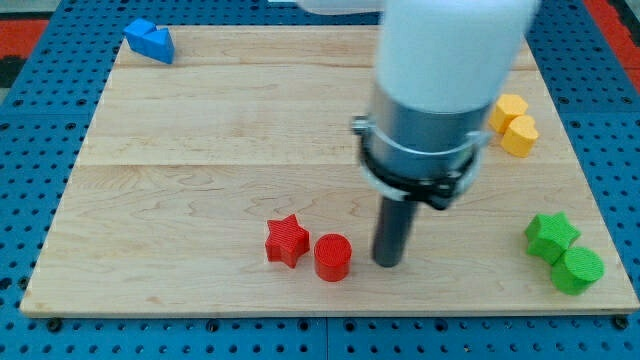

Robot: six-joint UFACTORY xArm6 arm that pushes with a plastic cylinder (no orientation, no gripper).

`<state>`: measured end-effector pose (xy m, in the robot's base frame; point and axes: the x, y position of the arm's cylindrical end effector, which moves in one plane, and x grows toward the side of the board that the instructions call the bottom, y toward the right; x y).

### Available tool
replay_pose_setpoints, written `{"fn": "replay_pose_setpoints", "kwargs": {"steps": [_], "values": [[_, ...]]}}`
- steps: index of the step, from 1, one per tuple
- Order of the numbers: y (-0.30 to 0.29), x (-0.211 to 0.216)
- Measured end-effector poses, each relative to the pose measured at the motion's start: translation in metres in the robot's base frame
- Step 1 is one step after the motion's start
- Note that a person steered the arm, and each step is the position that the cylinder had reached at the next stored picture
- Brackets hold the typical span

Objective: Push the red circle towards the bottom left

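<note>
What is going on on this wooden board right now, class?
A robot arm's rod is working on the wooden board. My tip sits just to the view's right of the red circle, close beside it; contact cannot be told. The red star lies just left of the circle. A blue block sits top left, yellow blocks and green blocks on the right.

The arm's white body (450, 50) is cut off by the view's top edge, so its upper part cannot be seen. It and the grey collar (422, 140) hide a broad patch of the counter (200, 150) at about one o'clock from centre. The collar also overlaps the nearer side of the yellow blocks (513, 122) at two o'clock; their exact shapes are unclear. The blue block (150, 40) at ten o'clock is too small to make out its shape.
</note>
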<state>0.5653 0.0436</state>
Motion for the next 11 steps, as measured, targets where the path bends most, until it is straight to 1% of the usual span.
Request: {"fn": "replay_pose_setpoints", "kwargs": {"steps": [1,2,3,4,5,6,7,8,9,10,11], "values": [[-0.053,-0.001],[-0.022,-0.001],[0.005,0.024],[-0.035,0.031],[-0.111,0.026],[-0.166,0.024],[-0.135,0.028],[-0.115,0.014],[-0.152,0.005],[-0.206,0.005],[-0.184,-0.001]]}}
